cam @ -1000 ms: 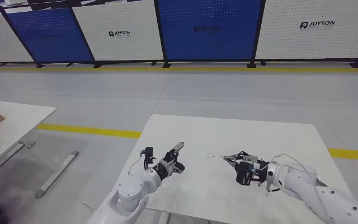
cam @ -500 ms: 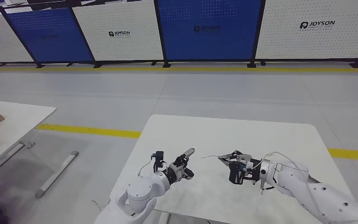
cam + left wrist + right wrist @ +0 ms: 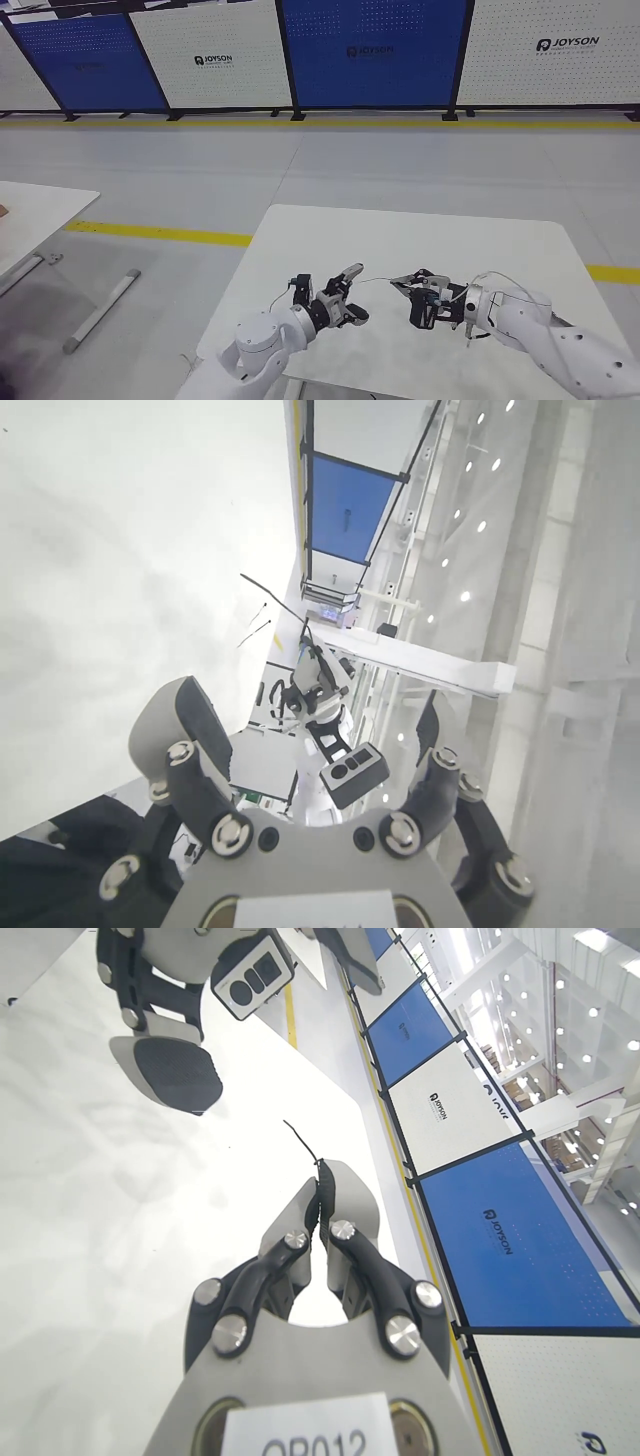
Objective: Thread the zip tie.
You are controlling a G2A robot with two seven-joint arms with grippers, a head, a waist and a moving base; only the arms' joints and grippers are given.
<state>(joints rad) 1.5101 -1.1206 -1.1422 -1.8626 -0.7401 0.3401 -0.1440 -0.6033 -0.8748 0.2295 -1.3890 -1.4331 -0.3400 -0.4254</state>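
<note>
1. My right gripper [image 3: 320,1185] is clenched on the zip tie [image 3: 301,1139]. Its two fingers are pressed together, with the black strap pinched between them.
2. The strap's thin free end sticks out past those fingertips with a slight curve and points toward the left gripper [image 3: 354,293].
3. I cannot make out the tie's head end, because whatever lies behind the pinch is hidden by the fingers.
4. The left gripper is released, with its fingers spread wide and nothing between them. In its own wrist view I see the right gripper and the strap through that gap, farther off.
5. The two grippers face each other over the near part of the white table [image 3: 420,235]. They are near each other but apart.
6. The strap's tip lies between them. In the right wrist view it stops short of the left gripper's dark pad [image 3: 172,1075] and does not touch it.
7. In the top view the tip sits just beside the left gripper's farther finger. From that angle I cannot tell whether it is inside the gap.
8. Beyond the table a row of blue and white panels [image 3: 375,50] runs across the floor. A yellow line [image 3: 150,232] is painted on the floor nearer to me.
9. A second table [image 3: 35,215] shows at the left edge, well apart from mine.
</note>
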